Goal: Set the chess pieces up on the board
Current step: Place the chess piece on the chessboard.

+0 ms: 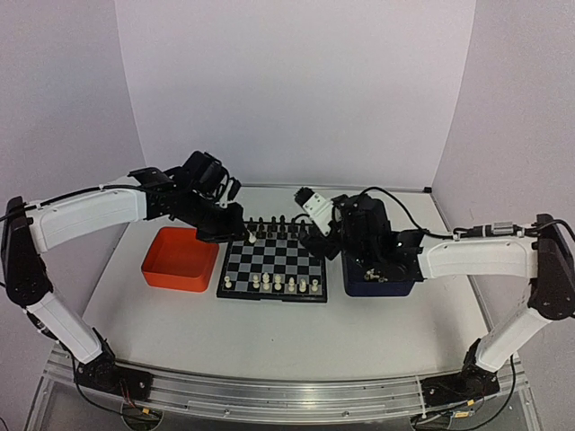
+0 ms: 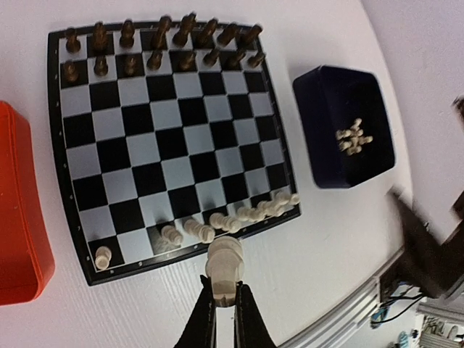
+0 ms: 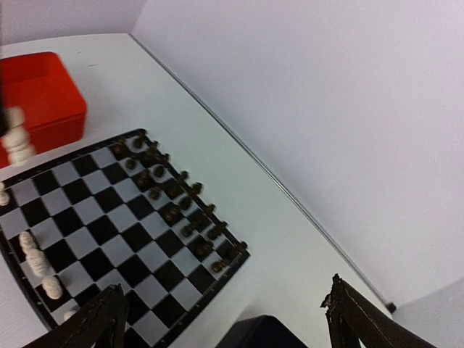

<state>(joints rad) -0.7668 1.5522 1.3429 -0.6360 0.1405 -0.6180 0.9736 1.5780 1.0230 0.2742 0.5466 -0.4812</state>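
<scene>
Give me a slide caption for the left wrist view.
Left pincer grips a cream-white chess piece above the chessboard, dark blue tray alongside.

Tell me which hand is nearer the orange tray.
Left. The left hand is over the board's corner beside the orange tray; the right hand is across the board, by the blue tray.

1 board (image 2: 174, 145); 2 trays (image 2: 22, 217) (image 2: 308, 130); 16 black pieces (image 2: 129, 64)
</scene>
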